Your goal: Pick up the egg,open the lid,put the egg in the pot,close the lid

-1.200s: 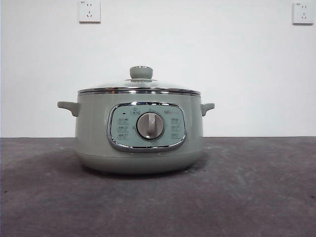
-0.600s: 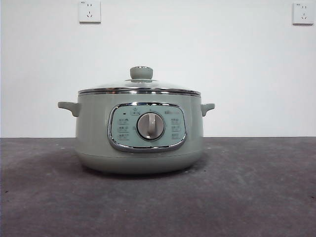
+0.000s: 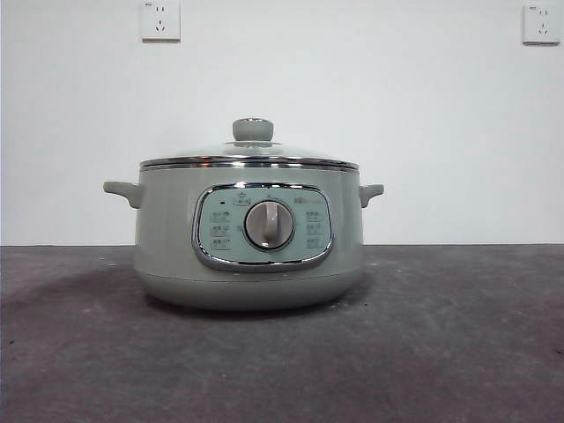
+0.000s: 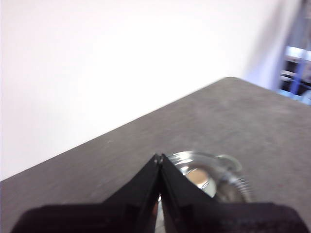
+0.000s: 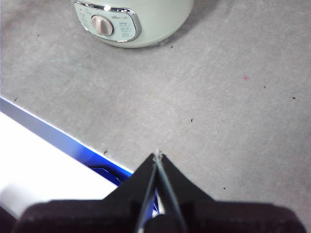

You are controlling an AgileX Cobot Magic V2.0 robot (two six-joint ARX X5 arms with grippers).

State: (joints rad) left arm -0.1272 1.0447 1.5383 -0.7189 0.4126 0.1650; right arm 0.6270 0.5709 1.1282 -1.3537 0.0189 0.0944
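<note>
The pale green pot (image 3: 248, 233) stands in the middle of the dark table, its dial facing the front view. The glass lid (image 3: 249, 157) with its green knob (image 3: 252, 129) sits shut on it. In the left wrist view the lid (image 4: 221, 180) shows blurred just beyond my left gripper (image 4: 159, 157), which is shut and empty above the table. A tan patch (image 4: 197, 177) shows above the glass; it is the top of the knob. My right gripper (image 5: 157, 154) is shut and empty near the table's edge, well away from the pot (image 5: 150, 19).
The table's edge with a blue strip (image 5: 58, 138) runs close by the right gripper. A white wall with two sockets (image 3: 159, 19) stands behind the pot. Neither arm shows in the front view.
</note>
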